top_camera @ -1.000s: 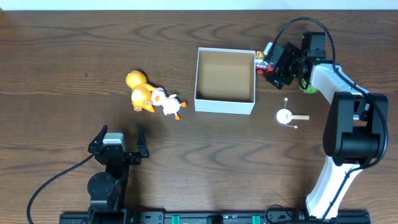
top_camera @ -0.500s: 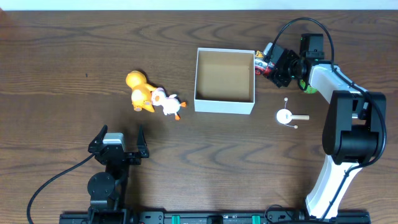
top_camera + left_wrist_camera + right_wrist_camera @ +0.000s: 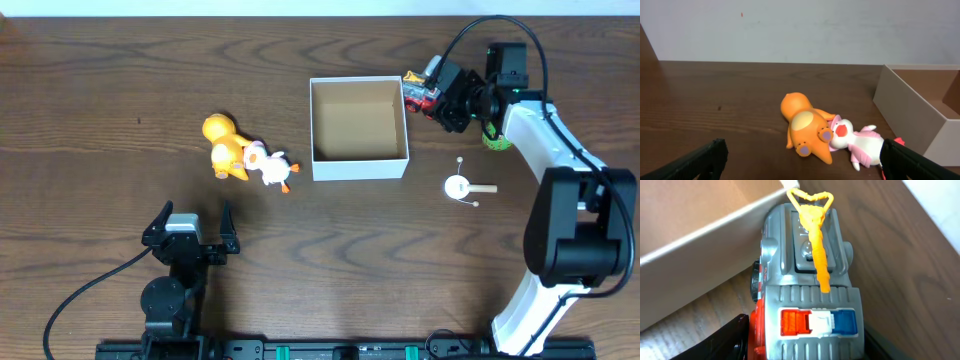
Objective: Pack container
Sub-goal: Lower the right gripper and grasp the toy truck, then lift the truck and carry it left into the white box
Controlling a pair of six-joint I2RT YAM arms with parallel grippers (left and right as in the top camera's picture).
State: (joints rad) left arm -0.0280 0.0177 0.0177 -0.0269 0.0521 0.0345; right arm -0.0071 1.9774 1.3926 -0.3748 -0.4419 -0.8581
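Overhead, the wooden table (image 3: 100, 120) spans the view. The right arm (image 3: 560, 190) rises from the 5 o'clock edge and bends toward 1 o'clock. Its gripper (image 3: 432, 95) is clamped on a grey-and-red toy truck (image 3: 810, 295), which is pressed against the container's 2 o'clock corner. The left arm (image 3: 175, 290) sits folded at 7 o'clock, its gripper (image 3: 193, 218) aimed at 12 with fingers apart. The container (image 3: 358, 167) stands open-topped just right of centre. At its 9 o'clock an orange toy (image 3: 225, 150) and a white toy (image 3: 268, 167) lie touching.

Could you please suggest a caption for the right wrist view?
Right gripper holds a grey toy truck with an orange hook beside the container's white wall.
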